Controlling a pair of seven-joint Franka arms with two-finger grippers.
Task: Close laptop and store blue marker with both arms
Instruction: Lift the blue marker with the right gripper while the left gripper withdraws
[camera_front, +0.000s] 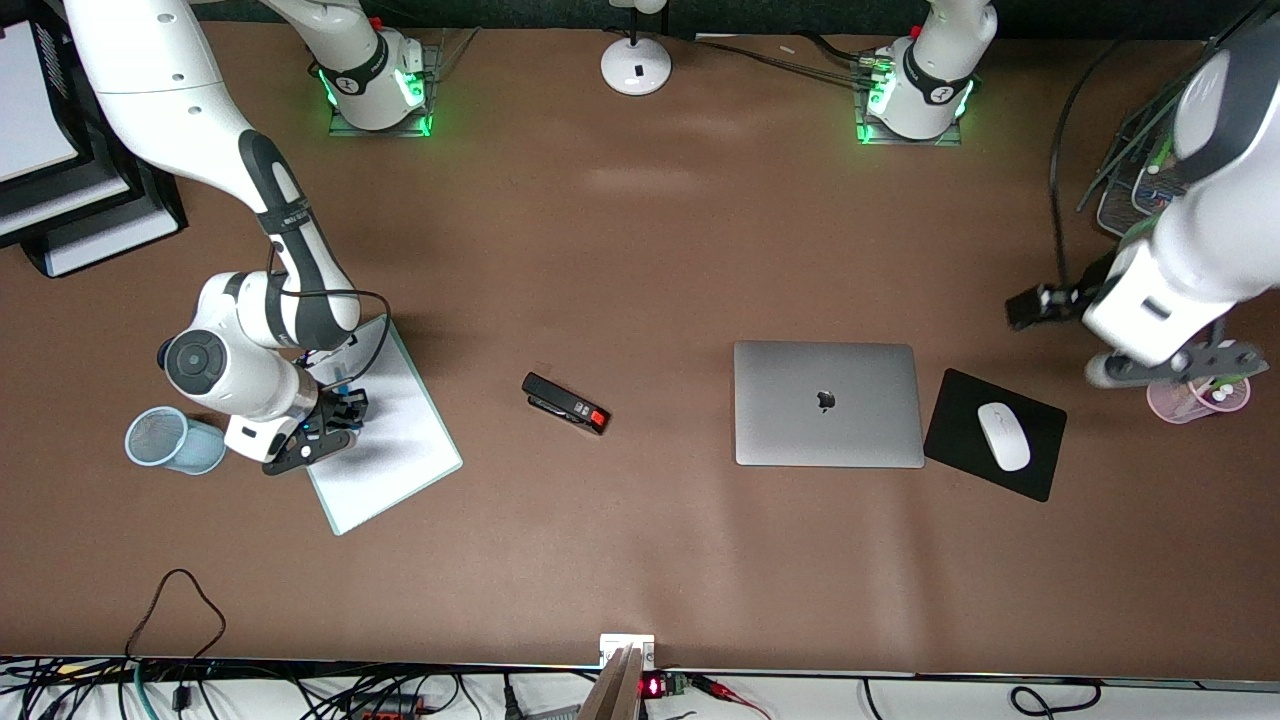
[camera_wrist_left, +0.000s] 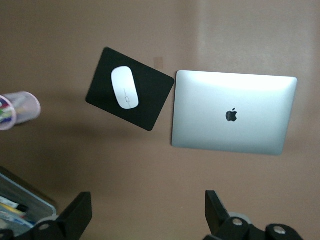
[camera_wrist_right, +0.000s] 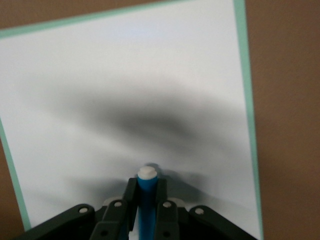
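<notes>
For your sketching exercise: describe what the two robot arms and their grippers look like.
Both arms are glossy white rounded segments with black joint bands. The right arm carries a thin black cable looping beside its wrist. Green lights glow at each base. The right gripper and left gripper are black, with two blocky fingers.

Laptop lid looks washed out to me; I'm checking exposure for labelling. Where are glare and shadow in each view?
Left wrist view: glare whitens one long edge of the laptop lid. Front view: even light, green glow at both arm bases, soft shadow under the right gripper. Right wrist view: a broad blurred shadow crosses the white board above the blue marker.
</notes>
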